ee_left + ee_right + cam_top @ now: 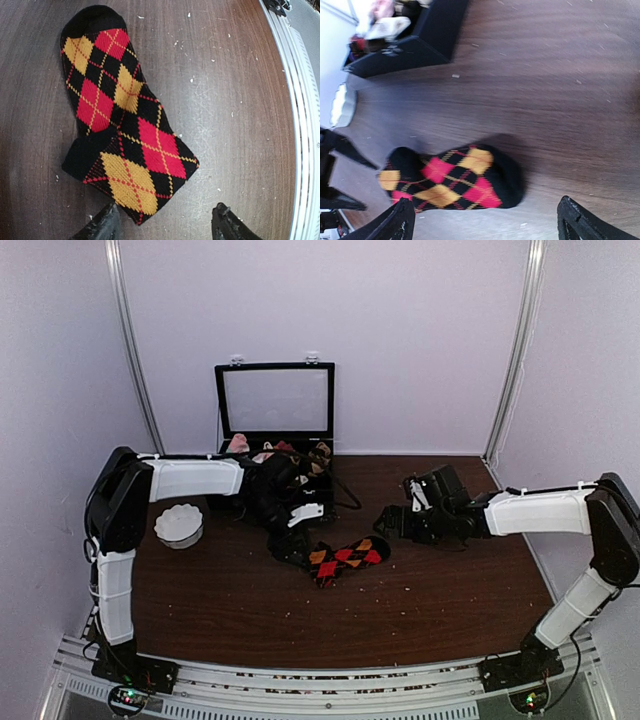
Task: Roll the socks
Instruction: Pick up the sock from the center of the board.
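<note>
The socks (347, 558) lie flat on the brown table, black argyle with red and orange diamonds. In the left wrist view the socks (117, 115) stretch away from me, with a black flap folded out on the left side. My left gripper (162, 225) is open at their near end, and a corner of the knit reaches just between the fingertips (102, 225). My right gripper (490, 222) is open wide, a short way off the black toe of the socks (455, 182). From above, the left gripper (288, 548) and right gripper (393, 524) flank them.
A black case (275, 400) with its lid up stands at the back and holds other sock bundles. Inside the bend of the left arm sits a white scalloped bowl (179, 525). The metal rail (300, 125) runs along the table's near edge.
</note>
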`<state>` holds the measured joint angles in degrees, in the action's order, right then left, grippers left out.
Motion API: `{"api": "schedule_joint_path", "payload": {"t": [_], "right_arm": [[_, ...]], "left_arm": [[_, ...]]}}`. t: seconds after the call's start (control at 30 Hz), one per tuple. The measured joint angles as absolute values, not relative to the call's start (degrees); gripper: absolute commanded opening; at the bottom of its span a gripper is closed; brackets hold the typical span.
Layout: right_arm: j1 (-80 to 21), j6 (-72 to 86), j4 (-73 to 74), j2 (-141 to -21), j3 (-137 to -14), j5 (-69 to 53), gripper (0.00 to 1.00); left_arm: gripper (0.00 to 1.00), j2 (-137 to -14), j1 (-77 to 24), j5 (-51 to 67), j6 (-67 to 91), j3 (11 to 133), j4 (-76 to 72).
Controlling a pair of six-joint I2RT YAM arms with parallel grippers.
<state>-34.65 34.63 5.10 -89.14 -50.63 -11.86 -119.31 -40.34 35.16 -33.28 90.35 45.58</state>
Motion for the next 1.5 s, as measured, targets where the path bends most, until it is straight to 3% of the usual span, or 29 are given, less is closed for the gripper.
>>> {"api": "schedule_joint_path", "payload": {"t": [0.27,0.4,0.5,0.6,0.63,0.73,0.9,1.13,1.33,1.5], "right_arm": [[-36.58,31.9,14.06,-93.93,-53.8,0.62,1.0],[-35.18,36.12,6.7,-85.86,-43.03,3.07,1.0],[-33.47,37.58,3.44,-80.88,-36.62,3.33,1.0],[-35.81,35.4,8.12,-84.58,-42.68,5.93,1.0],[-36.93,34.68,9.08,-86.04,-45.17,6.68,1.0],[-39.09,33.61,7.25,-87.83,-48.4,6.48,1.0],[-38.54,32.93,2.74,-90.28,-47.31,0.21,0.75],[-39.48,30.98,1.83,-100.12,-53.58,-6.46,0.73],[-39.31,29.34,2.52,-102.78,-55.68,-7.33,0.62],[-38.15,27.86,3.36,-102.8,-55.68,-7.62,0.64]], "left_arm": [[0.57,-120.77,-40.34,36.25,-33.28,91.66,45.56],[0.59,-120.81,-40.34,36.25,-33.3,92.44,46.06],[0.7,-120.81,-40.21,36.14,-32.99,92.6,46.33],[0.96,-120.81,-39.83,35.33,-32.38,92.64,46.65],[0.98,-120.79,-39.57,34.72,-31.86,92.71,46.7],[0.98,-120.49,-38.35,32.58,-30.13,92.79,46.85],[0.98,-116.81,-33.95,28.12,-26.7,90.56,44.6],[0.98,-109.43,-30.06,24.34,-24.43,84.2,40.45],[0.94,-109.65,-31.05,30.02,-24.91,81.65,39.53],[0.93,-111.98,-33.15,34.59,-26.48,81.89,39.09]]}}
